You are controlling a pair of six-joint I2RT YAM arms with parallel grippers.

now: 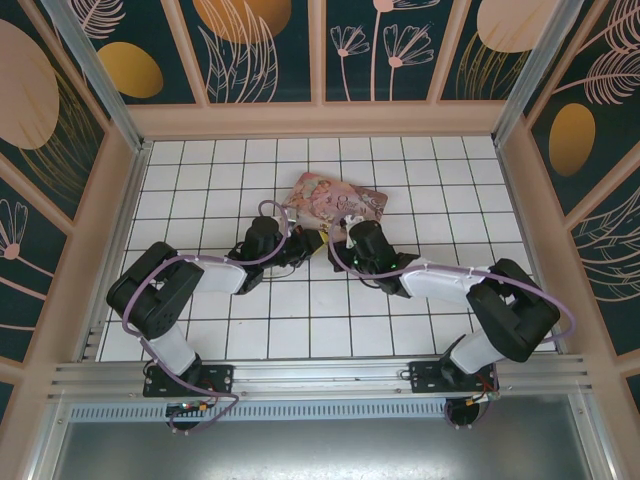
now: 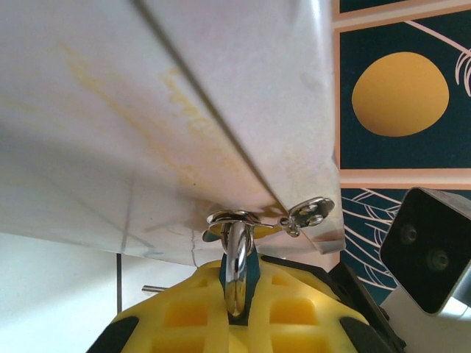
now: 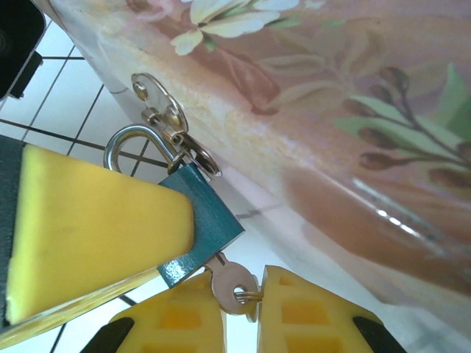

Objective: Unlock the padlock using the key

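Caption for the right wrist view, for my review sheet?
The right gripper pinches the key seated in the padlock, which is hooked through the tin's hasp.

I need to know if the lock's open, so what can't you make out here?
Right wrist view: small silver key blade buried in blue metal padlock; turned or not, unclear.
Left wrist view: padlock body mostly hidden between yellow pads of the left tool.
Top view: lock and key too small, covered by left tool and right tool.
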